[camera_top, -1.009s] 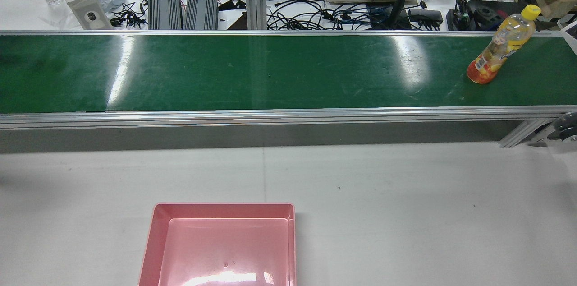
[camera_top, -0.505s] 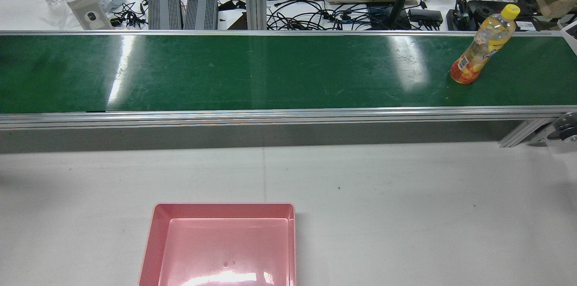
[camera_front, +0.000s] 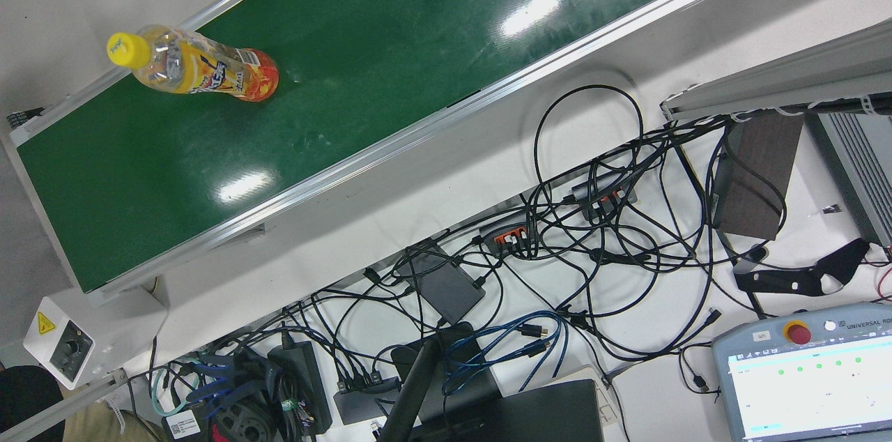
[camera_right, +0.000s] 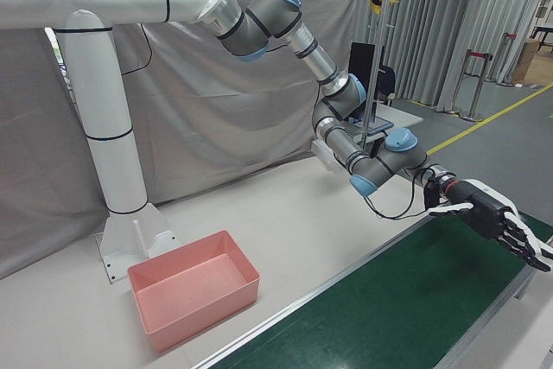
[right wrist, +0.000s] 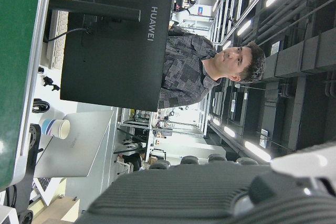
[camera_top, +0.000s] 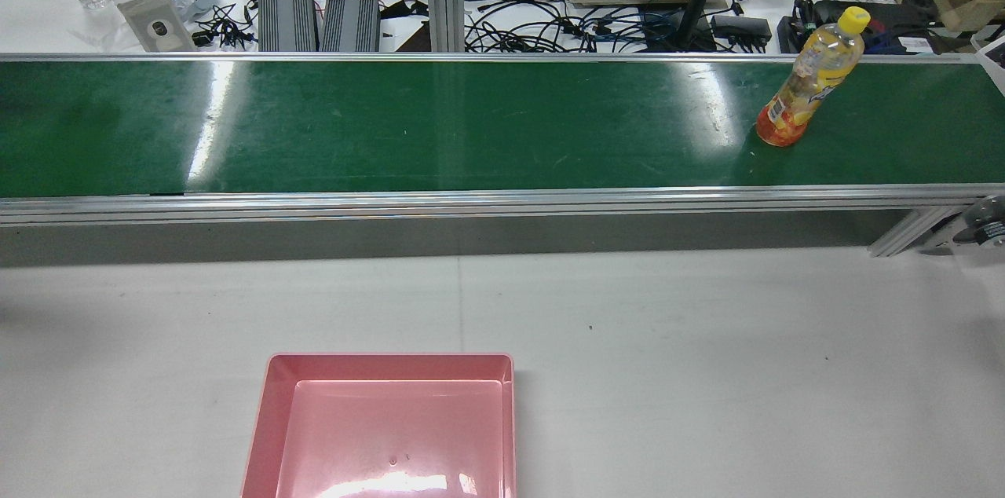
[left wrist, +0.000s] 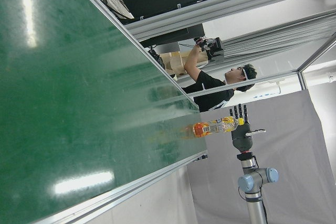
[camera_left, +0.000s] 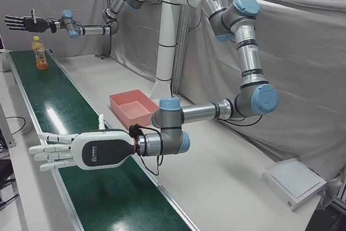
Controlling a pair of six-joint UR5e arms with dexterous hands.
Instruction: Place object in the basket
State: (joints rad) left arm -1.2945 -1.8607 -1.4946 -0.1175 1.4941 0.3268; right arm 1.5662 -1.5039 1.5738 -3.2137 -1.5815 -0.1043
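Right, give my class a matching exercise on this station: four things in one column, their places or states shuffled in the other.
1 bottle
2 basket
3 left hand
4 right hand

A on the white table, nothing inside
B upright on the green belt
C open, near the bottle
D open, over the belt, far from the bottle

Pairs: 1-B, 2-A, 3-D, 4-C

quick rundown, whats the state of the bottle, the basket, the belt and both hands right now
juice bottle: upright on the belt, capped, untouched
pink basket: empty, on the white table
green conveyor belt: carries only the bottle
left hand: open, flat over the belt, holding nothing
right hand: open, fingers spread over the belt, holding nothing
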